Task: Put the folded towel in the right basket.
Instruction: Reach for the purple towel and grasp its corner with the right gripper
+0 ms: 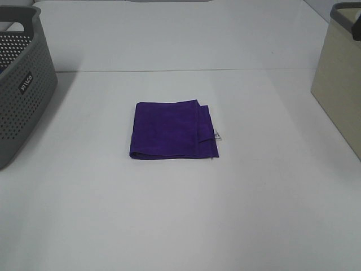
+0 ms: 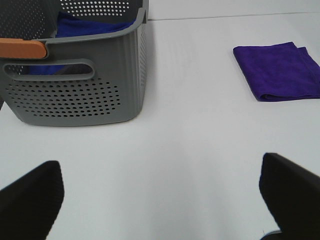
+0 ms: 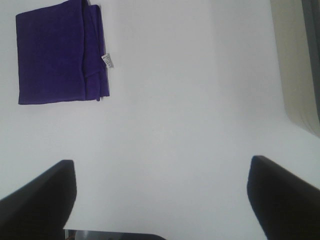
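Observation:
A folded purple towel (image 1: 172, 130) lies flat in the middle of the white table; it also shows in the left wrist view (image 2: 278, 71) and the right wrist view (image 3: 60, 52), with a small white tag at one edge. The right basket (image 1: 340, 77) is beige with a dark rim, at the right edge; its wall shows in the right wrist view (image 3: 295, 60). Only a fingertip of my right gripper shows in the exterior view, at the upper right edge. My left gripper (image 2: 160, 200) is open and empty, well away from the towel. My right gripper (image 3: 162, 200) is open and empty, apart from the towel.
A grey perforated basket (image 1: 22, 84) stands at the left; in the left wrist view (image 2: 75, 75) it holds a blue cloth (image 2: 90, 26) and has an orange handle piece (image 2: 22, 48). White table (image 1: 180, 214) surface surrounds the towel.

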You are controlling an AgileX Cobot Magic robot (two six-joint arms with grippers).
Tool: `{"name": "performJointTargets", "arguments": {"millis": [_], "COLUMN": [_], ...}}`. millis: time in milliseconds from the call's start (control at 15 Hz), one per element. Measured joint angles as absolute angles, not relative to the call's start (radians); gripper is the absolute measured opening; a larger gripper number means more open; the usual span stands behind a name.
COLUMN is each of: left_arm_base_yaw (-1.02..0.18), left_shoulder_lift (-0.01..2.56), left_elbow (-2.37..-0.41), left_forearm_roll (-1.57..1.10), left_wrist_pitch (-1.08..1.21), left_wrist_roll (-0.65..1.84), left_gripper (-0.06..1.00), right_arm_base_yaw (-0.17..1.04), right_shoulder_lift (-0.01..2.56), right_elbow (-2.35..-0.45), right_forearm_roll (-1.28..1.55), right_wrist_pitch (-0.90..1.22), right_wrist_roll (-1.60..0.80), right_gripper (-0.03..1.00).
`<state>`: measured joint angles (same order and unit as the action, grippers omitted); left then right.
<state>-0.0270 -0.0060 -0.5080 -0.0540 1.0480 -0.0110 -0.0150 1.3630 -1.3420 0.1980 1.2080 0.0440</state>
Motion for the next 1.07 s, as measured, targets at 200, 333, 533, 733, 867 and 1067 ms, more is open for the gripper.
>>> {"name": "performJointTargets", "arguments": {"millis": [200, 333, 533, 733, 867, 1067], "left_arm_base_yaw": [-0.027, -0.027, -0.027, -0.027, -0.027, -0.027], "left_shoulder_lift": [-0.006, -0.006, -0.006, -0.006, -0.006, -0.006], "left_elbow": [-0.508, -0.508, -0.508, -0.508, -0.508, -0.508], "left_forearm_roll": [-0.054, -0.054, -0.054, -0.054, -0.054, -0.054], "left_wrist_pitch": [1.048, 1.048, 1.048, 1.048, 1.048, 1.048], "left_wrist_roll": [-0.011, -0.011, -0.011, -0.011, -0.011, -0.011], "left_gripper": [0.99, 0.99, 0.99, 0.99, 0.99, 0.99], "right_arm_base_yaw": [-0.015, -0.015, -0.015, -0.015, -0.015, 0.007], "right_shoulder_lift": [1.479, 1.501, 1.503, 1.515, 1.552, 1.651], "right_elbow": [-1.412, -1.412, -1.412, -1.415, -1.415, -1.415], "right_forearm_roll": [0.199, 0.199, 0.199, 0.213, 0.297, 0.453], "right_wrist_pitch": [1.207, 1.172, 1.123, 1.110, 1.097, 1.080], "right_wrist_roll": [0.044, 0.044, 0.044, 0.044, 0.040, -0.006], "right_gripper": [0.89, 0.89, 0.89, 0.89, 0.89, 0.88]}}
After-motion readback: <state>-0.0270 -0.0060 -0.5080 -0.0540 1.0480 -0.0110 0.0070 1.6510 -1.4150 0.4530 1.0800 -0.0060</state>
